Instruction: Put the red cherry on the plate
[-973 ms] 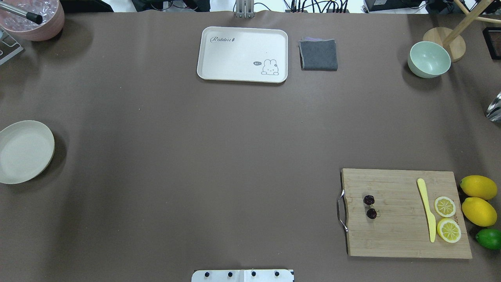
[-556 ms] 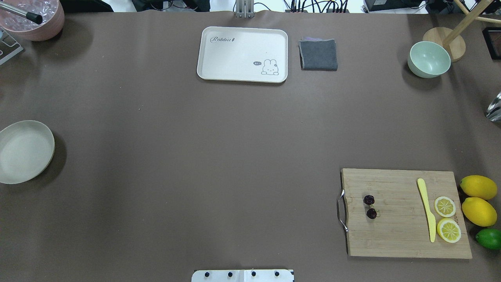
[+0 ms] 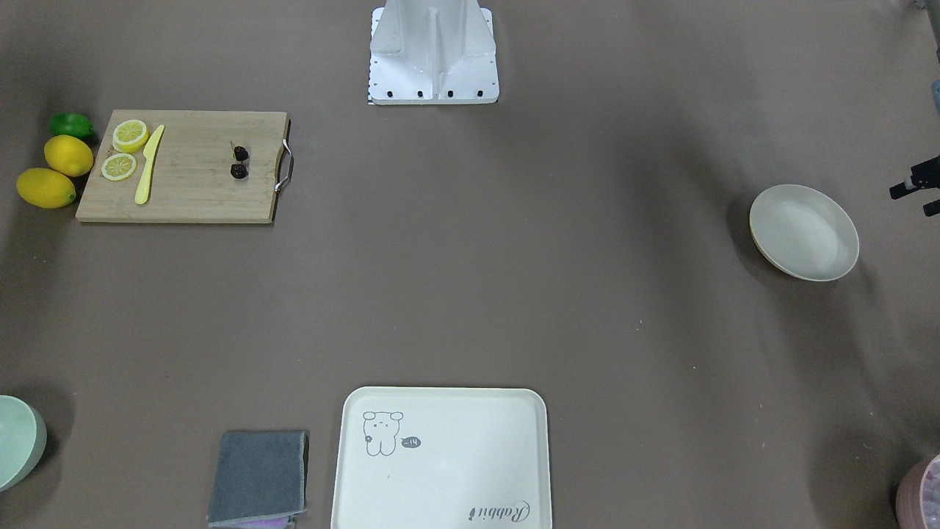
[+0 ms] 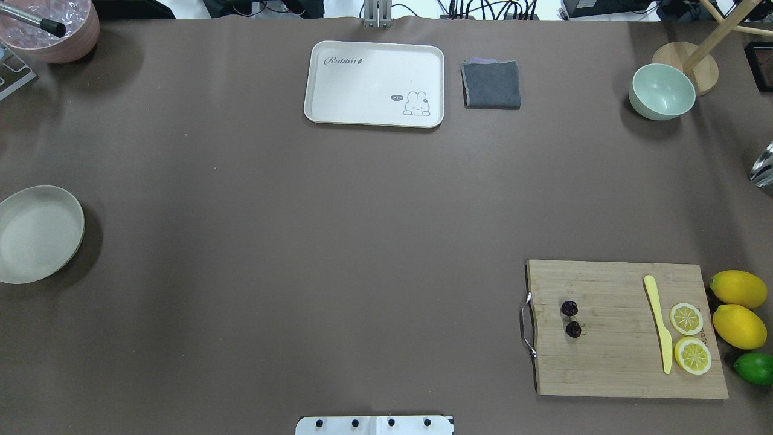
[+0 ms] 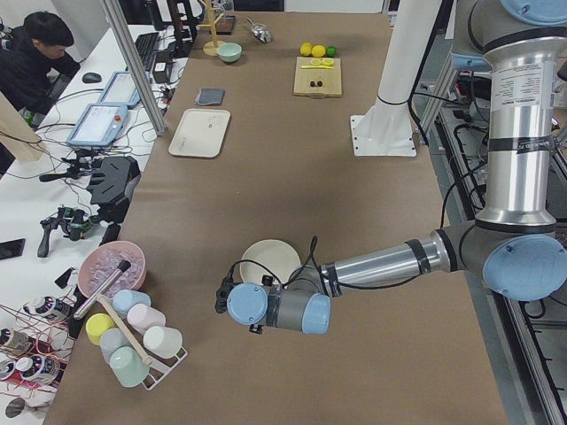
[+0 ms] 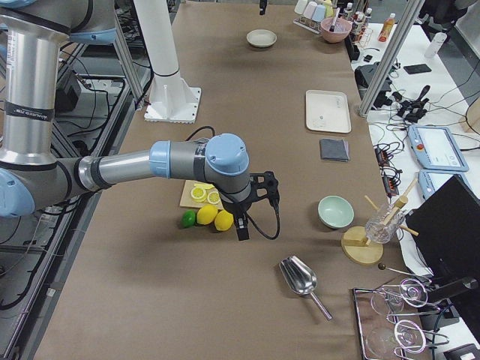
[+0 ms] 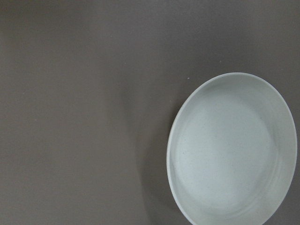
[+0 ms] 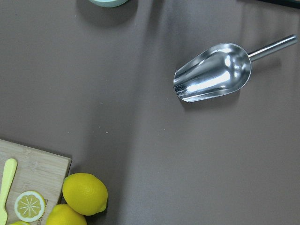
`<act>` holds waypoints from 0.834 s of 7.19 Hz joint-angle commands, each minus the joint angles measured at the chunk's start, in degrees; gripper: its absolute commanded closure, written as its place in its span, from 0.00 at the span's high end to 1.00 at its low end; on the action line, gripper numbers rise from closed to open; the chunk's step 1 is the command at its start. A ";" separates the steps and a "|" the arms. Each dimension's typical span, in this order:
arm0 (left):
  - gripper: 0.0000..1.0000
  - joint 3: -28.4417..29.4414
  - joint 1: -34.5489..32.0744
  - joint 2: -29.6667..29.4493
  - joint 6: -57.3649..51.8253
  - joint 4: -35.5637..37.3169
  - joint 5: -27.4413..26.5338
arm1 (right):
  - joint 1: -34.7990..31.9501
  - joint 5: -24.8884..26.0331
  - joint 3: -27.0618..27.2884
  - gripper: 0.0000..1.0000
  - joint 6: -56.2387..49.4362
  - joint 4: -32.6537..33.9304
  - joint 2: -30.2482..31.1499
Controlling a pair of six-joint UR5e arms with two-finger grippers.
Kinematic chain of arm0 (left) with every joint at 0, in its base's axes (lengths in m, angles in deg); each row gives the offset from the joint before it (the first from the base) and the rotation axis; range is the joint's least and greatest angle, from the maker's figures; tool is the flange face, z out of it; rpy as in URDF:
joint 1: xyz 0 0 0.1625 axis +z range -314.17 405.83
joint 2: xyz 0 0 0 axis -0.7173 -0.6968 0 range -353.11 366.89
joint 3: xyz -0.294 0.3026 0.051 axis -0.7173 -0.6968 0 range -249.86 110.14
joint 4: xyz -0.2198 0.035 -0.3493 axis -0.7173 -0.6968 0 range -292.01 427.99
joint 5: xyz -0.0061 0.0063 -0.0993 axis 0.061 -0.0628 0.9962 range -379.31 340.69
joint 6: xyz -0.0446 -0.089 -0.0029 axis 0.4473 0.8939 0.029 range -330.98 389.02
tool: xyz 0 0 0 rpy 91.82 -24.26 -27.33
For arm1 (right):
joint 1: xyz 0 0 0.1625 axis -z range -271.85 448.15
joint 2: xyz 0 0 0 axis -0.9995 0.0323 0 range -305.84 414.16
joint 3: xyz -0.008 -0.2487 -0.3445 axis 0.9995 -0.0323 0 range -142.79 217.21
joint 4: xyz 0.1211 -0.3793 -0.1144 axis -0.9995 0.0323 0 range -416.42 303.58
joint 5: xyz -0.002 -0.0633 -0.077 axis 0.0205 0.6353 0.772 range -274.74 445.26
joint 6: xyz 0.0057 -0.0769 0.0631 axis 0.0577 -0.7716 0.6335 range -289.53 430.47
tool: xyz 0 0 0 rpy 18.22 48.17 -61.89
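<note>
Wide brown-covered table [image 4: 302,241], and both big silver-and-blue arms are out over its two ends. The left arm [image 5: 381,261] reaches low over the left edge, and the right arm [image 6: 120,169] stretches out over the right edge.

Next, the rectangular bamboo cutting board [image 4: 610,362]. It lies flat by the right edge, toward the robot's corner, with its metal handle [image 4: 526,324] facing the table's middle. Across the table, the round cream-white shallow plate [image 4: 36,234] sits right at the left edge.

The left gripper [image 5: 223,295] hovers just beside that plate. Its jaws are wide apart. The right gripper [image 6: 241,225] hangs above the whole yellow lemons [image 4: 738,289], which are lined up off the board's outer short end. I cannot tell how its jaws stand.

And the smallest of all: the pair of tiny dark red cherries [image 4: 573,329] rests on the board, near the handle end. A pale yellow plastic knife [image 4: 658,323] and two lemon slices [image 4: 686,318] lie between the cherries and the right gripper's side. The left gripper and the plate are well apart from them, at the opposite edge.
</note>
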 commanded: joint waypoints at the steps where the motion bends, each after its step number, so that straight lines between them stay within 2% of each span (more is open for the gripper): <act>1: 0.98 0.51 1.60 -0.12 3.38 -3.79 0.00 | 0.00 0.09 -0.08 0.99 0.00 0.00 0.08; 3: 0.98 4.11 2.91 -0.65 3.56 -8.00 -0.27 | 0.00 0.09 -0.08 1.00 0.00 0.00 0.08; 6: 0.97 4.65 3.80 -0.74 4.52 -9.50 -1.14 | 0.00 0.00 -0.08 0.99 -0.09 0.00 0.17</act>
